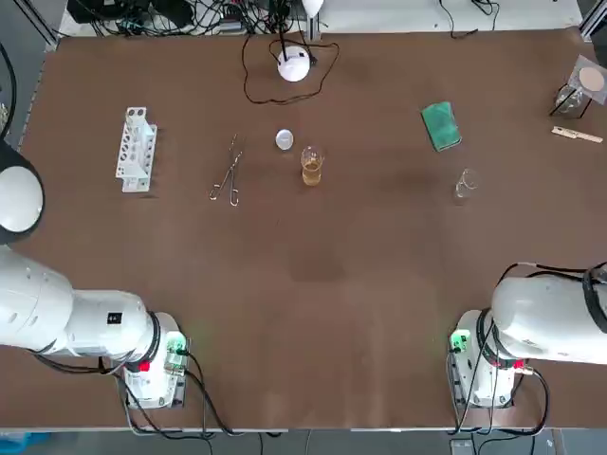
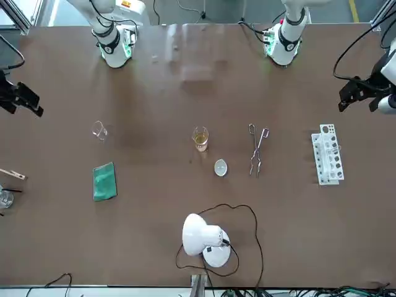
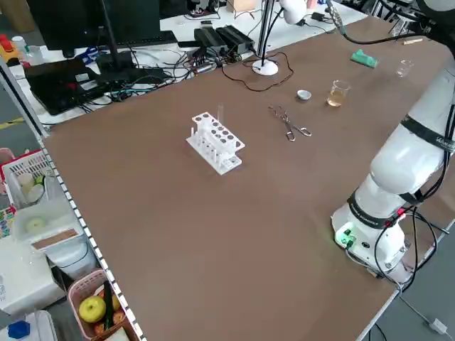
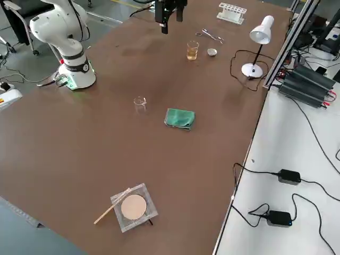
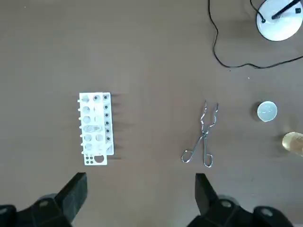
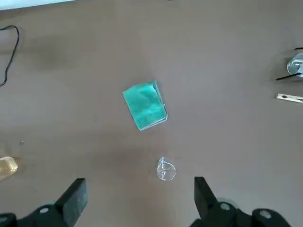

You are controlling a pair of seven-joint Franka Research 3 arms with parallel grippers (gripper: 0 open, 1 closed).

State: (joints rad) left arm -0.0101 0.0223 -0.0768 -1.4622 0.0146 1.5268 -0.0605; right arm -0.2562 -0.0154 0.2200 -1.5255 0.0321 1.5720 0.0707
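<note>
Table (image 1: 332,284): beaker (image 1: 312,161) of amber liquid (image 1: 311,175)

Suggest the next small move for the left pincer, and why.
Likely lower the left pincer toward the test tube rack: it hovers open, high over the table, holding nothing, and the rack lies closer to it than the tongs. The right pincer hangs open above the small glass.

I saw the left gripper (image 5: 139,182) hanging high, pointed straight down, fingers spread wide; the right gripper (image 6: 138,185) hung likewise, its fingers equally parted.
</note>
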